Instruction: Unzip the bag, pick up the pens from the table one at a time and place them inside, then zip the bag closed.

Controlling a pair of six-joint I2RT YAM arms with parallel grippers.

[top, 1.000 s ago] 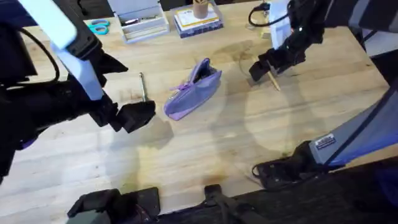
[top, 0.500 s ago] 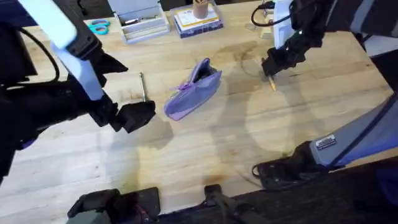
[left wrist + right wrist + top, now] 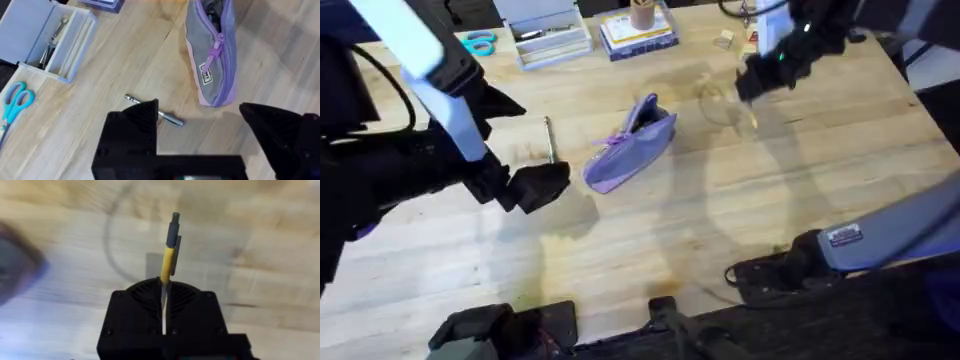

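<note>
- Wooden planks make up your counter (image 3: 650, 230), with a clear box (image 3: 552, 38), teal scissors (image 3: 477, 43) and a stack of books (image 3: 638, 32) parked along the far edge, out of the working area.
- Your purple pouch (image 3: 631, 146) lies near the middle of the counter. In the left wrist view its zipper looks drawn back at the far end, so the mouth gapes there, ready to take a pen.
- Your right tool (image 3: 758, 74) is clamped shut on the yellow pen (image 3: 167, 255), which sticks straight out from between its fingers, dark end leading. In the overhead view the pen hangs below the tool, off the counter and to the right of the pouch. Holding it by one end leaves most of its length free to slide into the opening.
- Your left tool (image 3: 207, 125) hovers spread wide and empty, well above the counter to the left of the pouch. The silver pen (image 3: 154, 111) lies below one finger, beside the pouch.
- You are probably best keeping the left tool near the pouch, to steady the fabric while the yellow pen goes in, and the silver pen sits handy for the following pick.
</note>
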